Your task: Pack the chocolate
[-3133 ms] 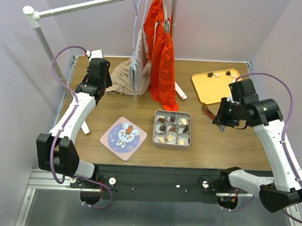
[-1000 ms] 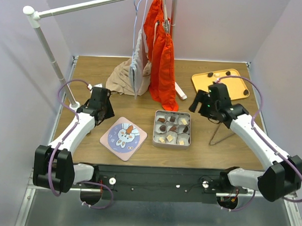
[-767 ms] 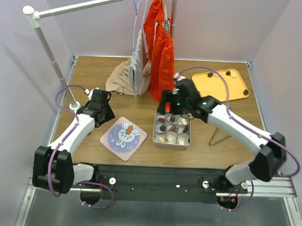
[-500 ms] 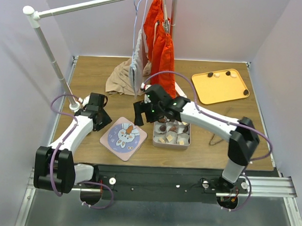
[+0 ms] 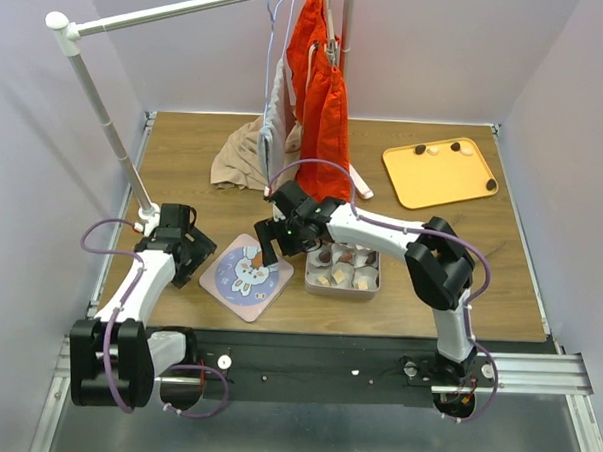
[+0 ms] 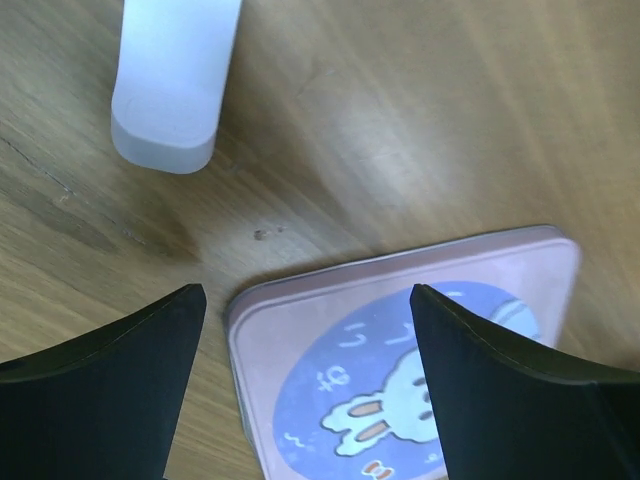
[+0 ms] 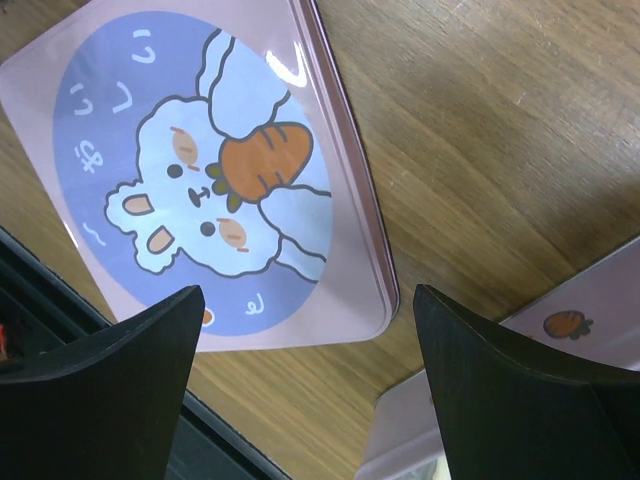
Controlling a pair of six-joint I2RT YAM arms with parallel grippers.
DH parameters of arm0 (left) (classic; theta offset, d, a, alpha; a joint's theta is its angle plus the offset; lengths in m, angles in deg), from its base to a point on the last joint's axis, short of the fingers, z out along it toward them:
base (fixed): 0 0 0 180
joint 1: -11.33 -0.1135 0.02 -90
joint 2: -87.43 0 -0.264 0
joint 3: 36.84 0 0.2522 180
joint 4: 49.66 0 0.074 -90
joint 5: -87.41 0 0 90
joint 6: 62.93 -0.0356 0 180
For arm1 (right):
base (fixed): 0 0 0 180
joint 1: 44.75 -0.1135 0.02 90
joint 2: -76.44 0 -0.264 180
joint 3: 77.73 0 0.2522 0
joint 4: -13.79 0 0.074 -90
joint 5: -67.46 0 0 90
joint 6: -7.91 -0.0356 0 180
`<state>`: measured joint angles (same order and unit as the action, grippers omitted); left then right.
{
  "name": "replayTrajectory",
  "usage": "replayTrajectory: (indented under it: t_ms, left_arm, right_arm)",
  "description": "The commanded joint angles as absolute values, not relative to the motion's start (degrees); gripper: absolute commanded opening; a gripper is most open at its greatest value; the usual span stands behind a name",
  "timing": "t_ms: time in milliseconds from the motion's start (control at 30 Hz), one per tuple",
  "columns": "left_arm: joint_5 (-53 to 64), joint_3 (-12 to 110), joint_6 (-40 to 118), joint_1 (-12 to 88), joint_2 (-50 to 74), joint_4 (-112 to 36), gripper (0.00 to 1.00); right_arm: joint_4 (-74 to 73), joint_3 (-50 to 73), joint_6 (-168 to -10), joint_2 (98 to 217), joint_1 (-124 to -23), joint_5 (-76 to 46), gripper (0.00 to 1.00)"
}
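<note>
Chocolate [image 5: 338, 277] sits in an open tin [image 5: 344, 291] on the desk [image 5: 460, 263]; more pieces lie on an orange tray [image 5: 429, 182]. The left pincer [image 6: 302, 300] and right pincer [image 7: 300, 295] are spread, holding nothing, at a pink lid [image 5: 247, 270] printed with a rabbit, a carrot and unreadable squiggles.

Pink bunny lid [image 5: 246, 271] flat on wood counter [image 5: 460, 263], near-left of centre, just beside open tin [image 5: 344, 292]. Orange tray [image 5: 439, 182] far right. I see orange garment [image 5: 326, 117] hanging on white rack [image 5: 171, 12], beige cloth [image 5: 239, 158] heaped beside it.
</note>
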<state>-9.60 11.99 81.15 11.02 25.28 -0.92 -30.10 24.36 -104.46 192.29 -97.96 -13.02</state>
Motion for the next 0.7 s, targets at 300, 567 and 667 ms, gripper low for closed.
replayTrajectory:
  t_ms: [300, 567, 667]
  left_arm:
    - [-2.86, 7.77, 81.74, 10.45, 15.62, -11.55, 0.9]
    - [1.89, 8.12, 81.21, 10.37, 15.09, -14.98, 0.89]
    - [0.58, 9.96, 79.63, 10.37, 14.83, -13.5, 0.88]
  right_arm:
    - [-30.73, 25.15, -104.5, 196.94, -98.19, -10.76, 0.94]
    - [-29.24, 23.66, -109.5, 195.97, -98.28, -7.16, 0.93]
    - [-29.06, 24.09, -110.3, 195.71, -98.19, -8.29, 0.92]
